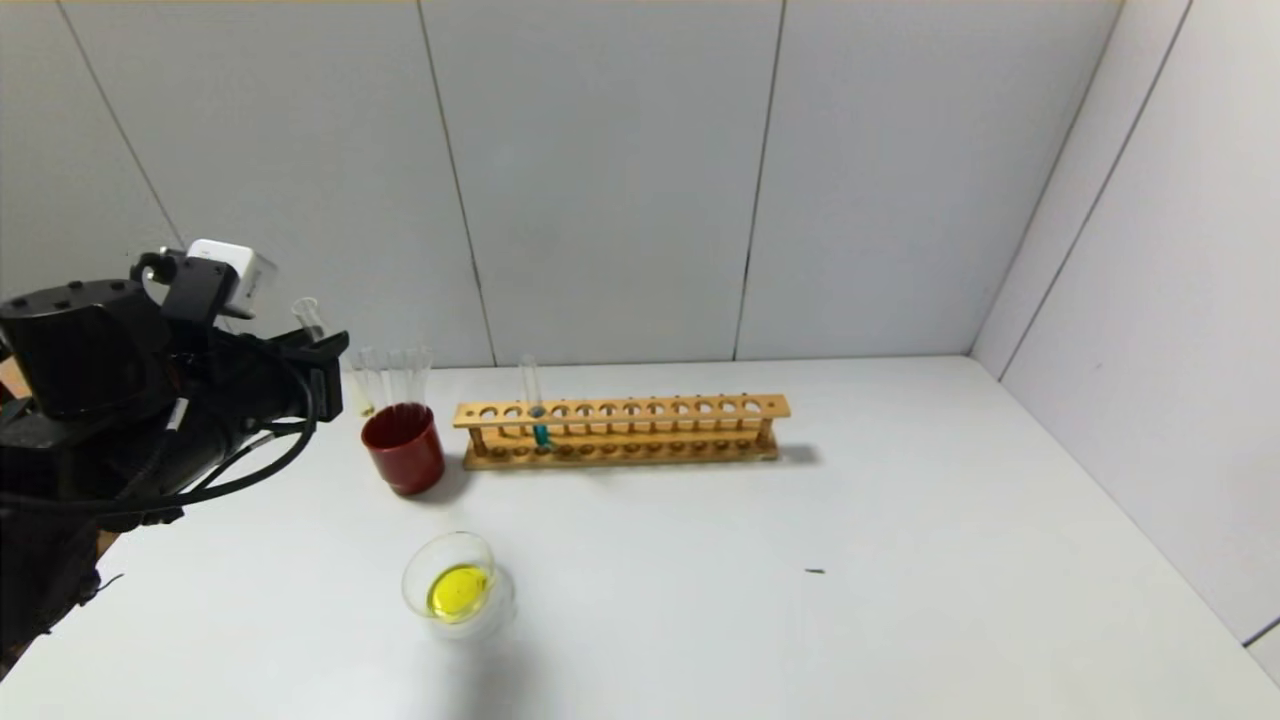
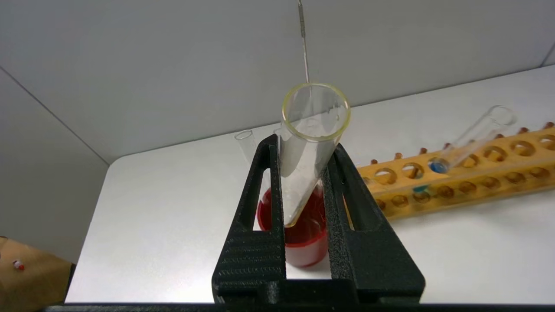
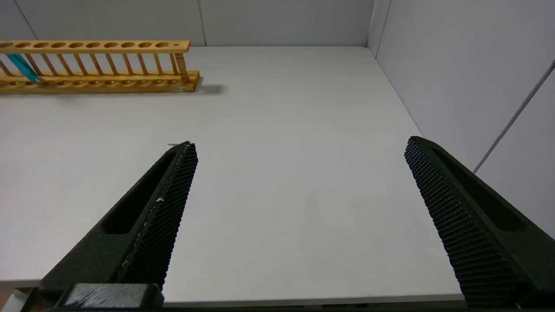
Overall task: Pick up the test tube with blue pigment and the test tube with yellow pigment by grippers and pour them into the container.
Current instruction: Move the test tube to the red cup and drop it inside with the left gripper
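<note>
Head view: blue-pigment tube (image 1: 534, 404) stands near-upright in the wooden rack (image 1: 620, 431), mouth up, 3rd hole from the rack's left end, teal at its base. Container (image 1: 458, 587) sits on the white table (image 1: 800, 560) in front of the red cup (image 1: 404, 448), yellow liquid pooled in it. Left gripper (image 1: 318, 352) is held up left of the cup; a tube mouth pokes up above it. Clear tubes (image 1: 395, 375) stand in the cup.

Left wrist: left gripper (image 2: 303, 151) clamped narrow on the yellow-pigment tube (image 2: 308, 147), long axis tilted, mouth toward cam, rounded end down over the red cup (image 2: 299, 234). Only a faint yellow tinge left on the glass. Blue tube (image 2: 470, 138) leans in the rack (image 2: 477, 173).

Right wrist: right gripper (image 3: 299, 151) spread wide, holding nothing, held well above bare table (image 3: 282, 130); rack (image 3: 99, 65) and blue tube (image 3: 24, 68) well apart from it. No readable writing anywhere.
</note>
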Action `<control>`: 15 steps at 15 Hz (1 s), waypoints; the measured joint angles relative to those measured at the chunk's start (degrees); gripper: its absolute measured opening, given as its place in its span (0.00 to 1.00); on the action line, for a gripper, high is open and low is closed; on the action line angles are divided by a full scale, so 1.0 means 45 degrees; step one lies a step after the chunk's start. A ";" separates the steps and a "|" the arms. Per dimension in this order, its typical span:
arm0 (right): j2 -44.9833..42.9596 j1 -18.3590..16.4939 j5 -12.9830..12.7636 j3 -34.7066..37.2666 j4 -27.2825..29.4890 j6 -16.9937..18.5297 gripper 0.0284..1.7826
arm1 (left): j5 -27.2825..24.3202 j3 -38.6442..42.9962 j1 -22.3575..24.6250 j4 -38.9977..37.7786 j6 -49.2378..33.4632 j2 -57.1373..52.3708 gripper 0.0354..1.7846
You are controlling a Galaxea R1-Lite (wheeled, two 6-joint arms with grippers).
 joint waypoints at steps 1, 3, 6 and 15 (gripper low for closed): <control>0.0000 0.0000 0.0000 0.0000 0.0000 0.0003 0.98 | -0.0098 0.0000 0.0073 -0.0550 -0.0019 0.0517 0.16; 0.0000 0.0000 0.0000 0.0000 0.0000 0.0000 0.98 | -0.0431 -0.0005 0.0252 -0.1493 -0.0219 0.1447 0.16; 0.0000 0.0000 0.0000 0.0000 0.0000 0.0000 0.98 | -0.0981 -0.0024 0.0699 -0.2045 -0.0463 0.2414 0.16; 0.0000 0.0000 0.0000 0.0000 0.0000 0.0000 0.98 | -0.1100 -0.0214 0.0956 -0.2934 -0.0471 0.3860 0.19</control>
